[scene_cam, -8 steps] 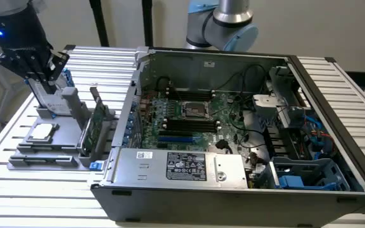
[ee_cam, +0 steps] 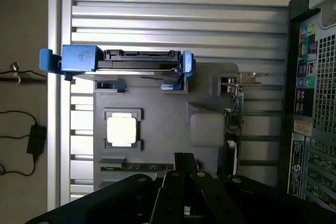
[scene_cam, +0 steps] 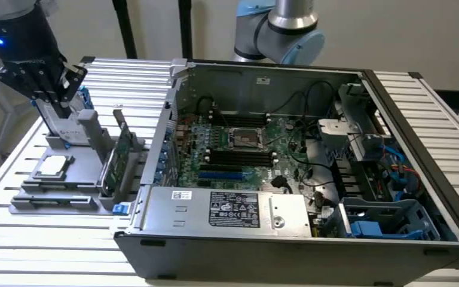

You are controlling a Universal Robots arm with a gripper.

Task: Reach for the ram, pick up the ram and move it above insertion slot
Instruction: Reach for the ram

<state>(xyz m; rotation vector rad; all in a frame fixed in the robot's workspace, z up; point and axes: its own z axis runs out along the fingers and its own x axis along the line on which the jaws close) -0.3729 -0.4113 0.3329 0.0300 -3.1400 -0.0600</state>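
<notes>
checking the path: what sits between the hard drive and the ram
The silver processor chip lies between hard drive and ram, seen in the wrist view.

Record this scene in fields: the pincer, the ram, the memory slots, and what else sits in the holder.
pincer: black pincer hangs over the grey plastic holder, exterior view's left
ram: thin green circuit-board stick lying in the holder, not gripped
slots: long black memory slots inside the open grey computer case, no stick above them
also in holder: silver hard drive with blue rails, square silver processor, green card with metal bracket
</notes>
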